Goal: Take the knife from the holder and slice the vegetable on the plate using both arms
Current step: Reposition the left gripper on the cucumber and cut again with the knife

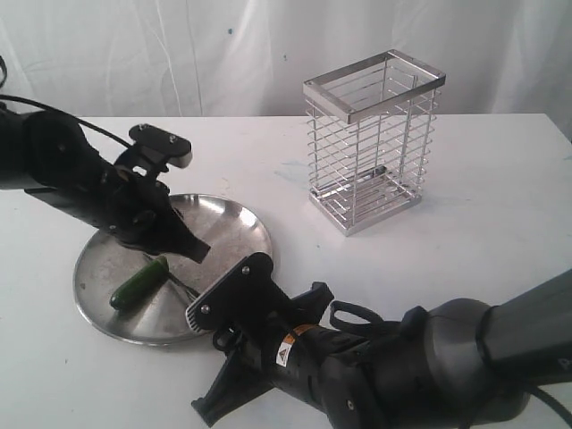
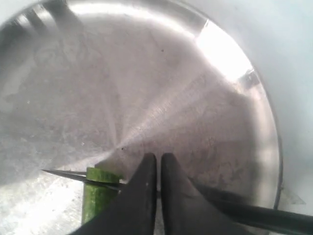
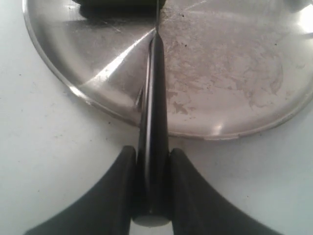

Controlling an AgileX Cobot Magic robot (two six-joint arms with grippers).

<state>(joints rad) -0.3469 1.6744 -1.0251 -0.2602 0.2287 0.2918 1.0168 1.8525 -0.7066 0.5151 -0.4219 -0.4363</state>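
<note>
Work surface: a white table (image 1: 500, 197), matte, is being shown with a faint bluish smear (image 1: 290, 170) beyond the plate (image 1: 237, 219) and small dark specks near the plate's rim in the right wrist view. The scene is being closed off behind by a creased white cloth backdrop (image 1: 134, 54), marked by a few small dark spots.

The plate is being shown lying flat on the table. Its steel is scuffed, pale dried stains are spread over its floor, and glare is being thrown off its rim.

The vegetable (image 2: 98, 196) is being shown lying on the plate, off its centre, with the pale cut end turned toward the plate's middle.

The knife (image 3: 155, 98) is being clamped by its black handle in the right gripper (image 3: 152, 152), fingers pressed against both sides of the handle. The handle's butt is being held outside the plate's rim. The blade is being laid across the vegetable right at the cut end, with the tip showing just past it.

The left gripper (image 2: 158, 159) is being held over the plate near its centre, just beside the cut end and above the blade. Its jaws are being shown drawn almost together with only a thin slit between, and nothing is being seen gripped. Whether its tips are touching the blade cannot be told.

The holder (image 1: 371, 143) is being shown upright on the table, beyond the plate and to its right in the exterior view, well apart from it.

The right arm, bulky and carrying a warning sticker (image 1: 284, 355), is being shown on the plate's near side, and the left arm (image 1: 54, 161) on its left side
</note>
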